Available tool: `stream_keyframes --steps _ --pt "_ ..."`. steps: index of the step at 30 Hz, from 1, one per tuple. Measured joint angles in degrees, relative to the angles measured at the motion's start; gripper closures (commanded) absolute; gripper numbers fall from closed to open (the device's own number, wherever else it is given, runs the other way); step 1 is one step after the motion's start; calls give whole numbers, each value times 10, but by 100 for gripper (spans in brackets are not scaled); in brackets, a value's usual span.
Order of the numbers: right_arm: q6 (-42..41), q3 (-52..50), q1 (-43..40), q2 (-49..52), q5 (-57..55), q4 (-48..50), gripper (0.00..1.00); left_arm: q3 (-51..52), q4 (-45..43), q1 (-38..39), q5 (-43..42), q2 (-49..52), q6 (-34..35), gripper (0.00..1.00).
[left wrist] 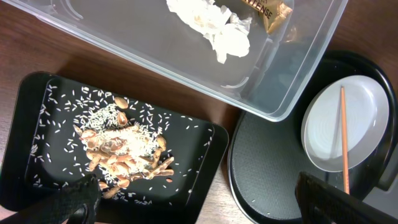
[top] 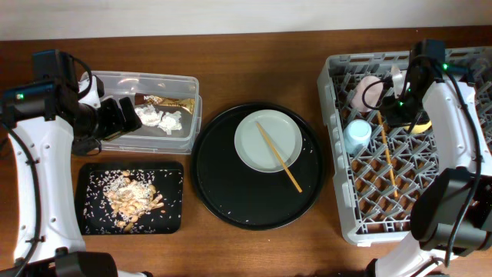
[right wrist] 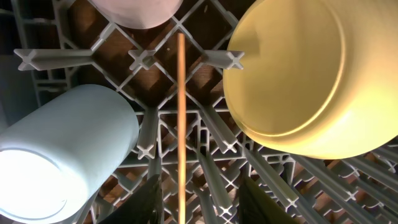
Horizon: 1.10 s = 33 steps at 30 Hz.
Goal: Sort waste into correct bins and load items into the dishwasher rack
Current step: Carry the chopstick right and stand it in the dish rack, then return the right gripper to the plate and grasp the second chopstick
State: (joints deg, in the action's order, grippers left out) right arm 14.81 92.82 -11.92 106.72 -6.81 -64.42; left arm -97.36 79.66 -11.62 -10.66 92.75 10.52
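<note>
My right gripper [right wrist: 205,206] hangs open over the grey dishwasher rack [top: 354,223]. One wooden chopstick [right wrist: 181,118] lies on the lattice between its fingers, touched by neither. Beside it in the rack are the light-blue cup [right wrist: 68,149], the pink cup [right wrist: 138,12] and the yellow bowl [right wrist: 311,81]. The other chopstick [top: 278,156] rests on the pale plate [top: 261,131]. My left gripper [left wrist: 199,208] is wide open and holds nothing, above the near edge of the clear tub, just behind the flat black tray [left wrist: 205,155] of food scraps [left wrist: 124,149]. White tissue [left wrist: 217,28] and the foil wrapper [left wrist: 267,12] lie in the clear tub [left wrist: 292,81].
The big round black tray [top: 231,196] sits mid-table under the plate, with a few rice grains on it. The right arm [top: 453,138] crosses the rack's right side and hides part of the bowl. The left arm [top: 31,154] runs along the table's left edge.
</note>
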Motion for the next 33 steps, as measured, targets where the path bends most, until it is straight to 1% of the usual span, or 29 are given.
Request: stream_keyframes --steps 4,5,9,11,12,13,14,19,20,21,24,26,27,28,31,33 --pt "-5 0 0 0 19 0 59 0 0 0 0 0 0 1" --pt "-14 0 0 0 38 -1 56 0 0 0 0 0 0 1" --pt "-44 0 1 0 173 -37 53 0 0 0 0 0 0 1" --pt "-50 0 5 0 246 -62 48 0 0 0 0 0 0 1" --pt "-54 0 11 0 283 -73 43 0 0 0 0 0 0 1" --pt "-60 0 24 0 328 -88 20 0 0 0 0 0 0 1" --pt "-59 0 33 0 349 -93 2 0 0 0 0 0 0 1" --pt "-61 0 107 0 450 -93 2 0 0 0 0 0 0 1" --pt "-60 0 122 0 464 -89 0 0 0 0 0 0 0 1" --pt "-61 0 147 0 475 -77 9 0 0 0 0 0 0 1" --pt "-60 0 207 1 473 -53 18 0 0 0 0 0 0 1" --pt "-64 0 250 1 446 -37 27 0 0 0 0 0 0 1" --pt "-71 0 272 1 422 -31 37 0 0 0 0 0 0 1" --pt "-80 0 300 1 391 -23 43 0 0 0 0 0 0 1" --pt "-122 0 354 1 290 -6 52 0 0 0 0 0 0 1" --pt "-160 0 388 1 200 2 53 0 0 0 0 0 0 1"
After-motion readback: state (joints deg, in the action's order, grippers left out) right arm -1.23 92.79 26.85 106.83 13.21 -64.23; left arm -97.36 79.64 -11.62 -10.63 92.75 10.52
